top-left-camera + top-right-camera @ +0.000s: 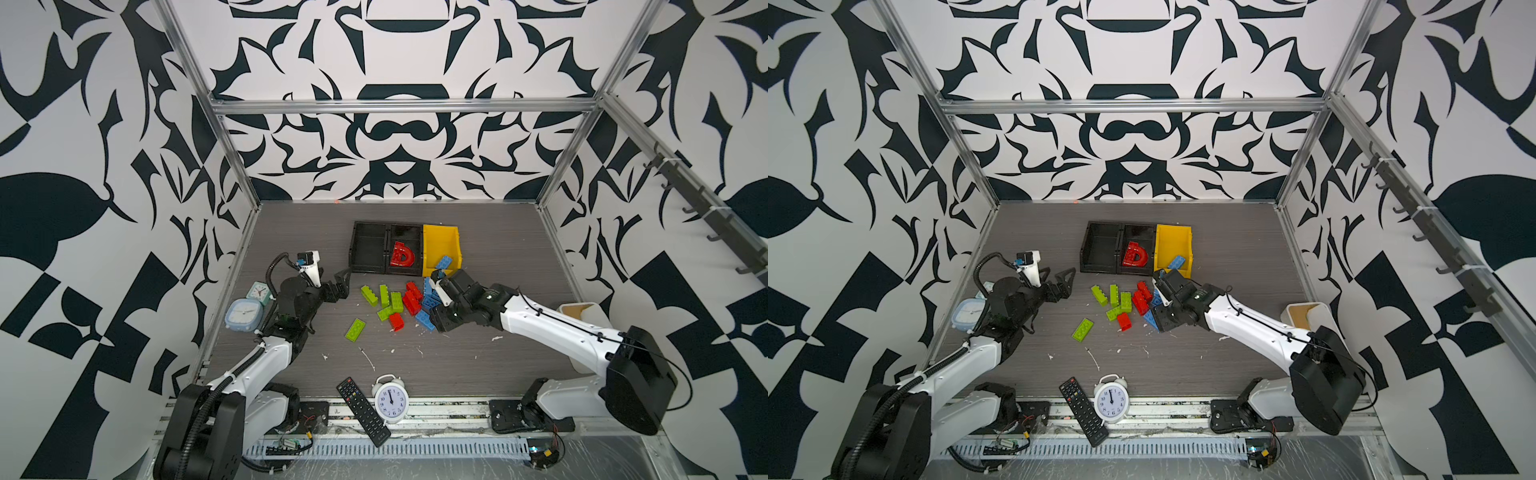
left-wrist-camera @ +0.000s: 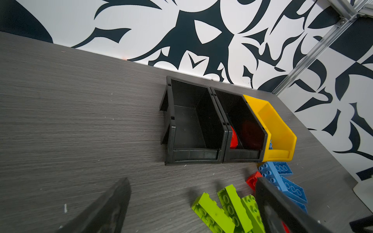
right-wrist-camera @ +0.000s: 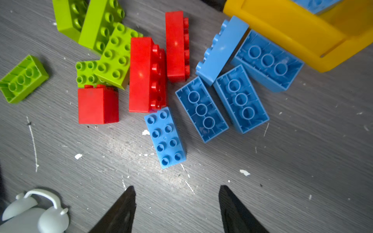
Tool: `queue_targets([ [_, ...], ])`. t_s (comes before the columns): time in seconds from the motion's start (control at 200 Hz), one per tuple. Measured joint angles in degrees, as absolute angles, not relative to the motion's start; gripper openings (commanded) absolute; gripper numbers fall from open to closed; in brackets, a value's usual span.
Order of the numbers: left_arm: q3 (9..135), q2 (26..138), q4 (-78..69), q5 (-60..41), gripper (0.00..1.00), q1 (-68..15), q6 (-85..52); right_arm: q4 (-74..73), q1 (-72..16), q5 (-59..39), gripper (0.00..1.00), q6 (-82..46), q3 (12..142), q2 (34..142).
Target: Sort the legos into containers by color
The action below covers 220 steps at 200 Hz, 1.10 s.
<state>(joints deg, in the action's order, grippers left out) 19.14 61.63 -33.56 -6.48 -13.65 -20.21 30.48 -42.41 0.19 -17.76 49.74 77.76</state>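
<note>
Right wrist view gives us the right gripper (image 3: 176,187) with its two black fingers spread apart and only the bare grey wood-grain tabletop (image 3: 302,161) between them; they pinch nothing. Just beyond the tips lies a blue studded rectangular plastic brick (image 3: 165,137), studs up. Past it are three blue bricks with hollow undersides up (image 3: 201,109) and a blue brick tipped on its side (image 3: 222,48), close to the bright yellow plastic bin (image 3: 292,34).

In both top views we find the loose legos heaped at the centre of the frame. The lime green bricks (image 1: 384,296) are on the left of the heap and the red bricks (image 1: 411,302) in the middle. The blue ones are on the right, partly under the right arm's wrist. A lone lime green brick (image 1: 355,330) lies apart, at the lower left of the heap.

Above the heap the three containers stand in a row, side by side. The left black plastic bin (image 1: 370,249) comes first. The middle black plastic bin (image 1: 405,232) holds a red D-shaped arch piece (image 1: 401,254). The yellow one, at the right end, has a tilted blue brick (image 1: 443,262) in it.

The left gripper (image 1: 341,284) hovers just left of the heap, its fingers spread wide and gripping nothing.
</note>
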Motion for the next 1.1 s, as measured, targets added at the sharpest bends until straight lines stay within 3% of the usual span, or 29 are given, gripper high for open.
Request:
queue_targets([
  [0.74,19.14,63.4,-33.65,-6.46,0.99,-13.65,-20.43,24.27,-43.4,0.78,0.64,-17.8,49.6,90.37],
  [1.1,19.14,63.51,-33.67,-6.46,0.99,-13.65,-20.78,22.65,-43.57,0.62,0.51,-16.47,51.86,94.89],
])
